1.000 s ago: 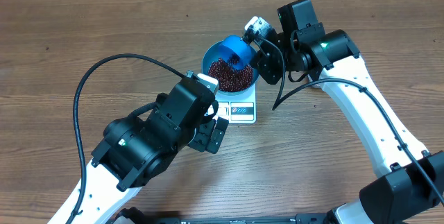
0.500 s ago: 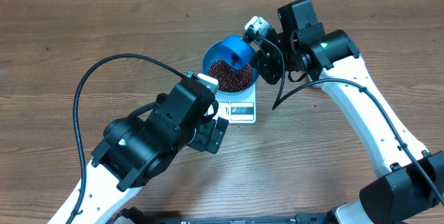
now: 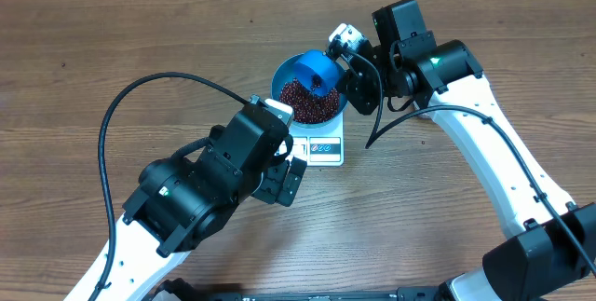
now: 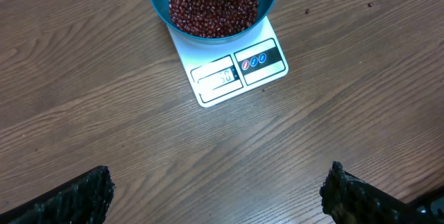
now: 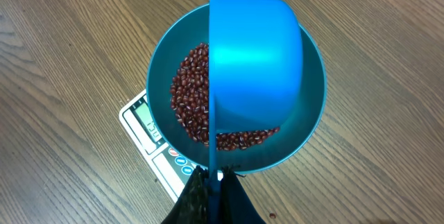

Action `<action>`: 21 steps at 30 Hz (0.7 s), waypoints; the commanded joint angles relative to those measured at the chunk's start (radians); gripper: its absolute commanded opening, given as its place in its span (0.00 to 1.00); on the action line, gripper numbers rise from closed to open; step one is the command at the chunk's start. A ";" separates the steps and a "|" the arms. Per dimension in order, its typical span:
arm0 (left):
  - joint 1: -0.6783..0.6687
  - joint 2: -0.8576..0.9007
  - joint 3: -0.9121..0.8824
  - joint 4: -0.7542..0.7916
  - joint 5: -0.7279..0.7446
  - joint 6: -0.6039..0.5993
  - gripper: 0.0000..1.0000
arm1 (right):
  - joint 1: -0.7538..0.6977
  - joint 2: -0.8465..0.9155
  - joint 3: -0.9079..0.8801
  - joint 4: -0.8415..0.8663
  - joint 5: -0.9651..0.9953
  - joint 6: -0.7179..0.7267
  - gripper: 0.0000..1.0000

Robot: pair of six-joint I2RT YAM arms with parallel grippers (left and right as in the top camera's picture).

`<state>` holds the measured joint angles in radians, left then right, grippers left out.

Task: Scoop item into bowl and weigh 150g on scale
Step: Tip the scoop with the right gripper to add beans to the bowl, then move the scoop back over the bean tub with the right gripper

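The blue bowl [image 3: 282, 81] stands on the white scale [image 3: 323, 149] and holds a heap of dark red-brown beans [image 3: 307, 103]. In the right wrist view my right gripper [image 5: 216, 177] is shut on the thin handle of a blue scoop [image 5: 253, 64]. The scoop is tipped on its side over the bowl [image 5: 312, 113] and covers part of the beans [image 5: 187, 99]. My left gripper [image 4: 218, 193] hangs open over bare wood in front of the scale [image 4: 236, 71], with nothing between its fingers [image 4: 76, 200]. The display is too blurred to read.
A few stray beans [image 4: 371, 5] lie on the wooden table to the right of the bowl [image 4: 267, 2]. A black cable [image 3: 121, 115] loops over the table on the left. The right arm [image 3: 484, 143] crosses the right side.
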<state>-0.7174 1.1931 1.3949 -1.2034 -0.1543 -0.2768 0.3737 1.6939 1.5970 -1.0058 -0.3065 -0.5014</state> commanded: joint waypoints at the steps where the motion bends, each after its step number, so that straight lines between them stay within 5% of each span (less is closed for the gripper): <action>1: 0.004 -0.010 0.020 0.003 -0.013 0.019 1.00 | 0.004 -0.020 0.014 0.005 -0.002 0.000 0.04; 14: 0.004 -0.010 0.020 0.003 -0.013 0.019 0.99 | -0.022 -0.020 0.014 0.001 -0.134 0.051 0.04; 21: 0.004 -0.010 0.020 0.003 -0.013 0.019 1.00 | -0.169 0.010 0.013 0.006 -0.573 0.163 0.04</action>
<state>-0.7174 1.1931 1.3949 -1.2034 -0.1543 -0.2768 0.2825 1.6939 1.5967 -1.0080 -0.6003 -0.4019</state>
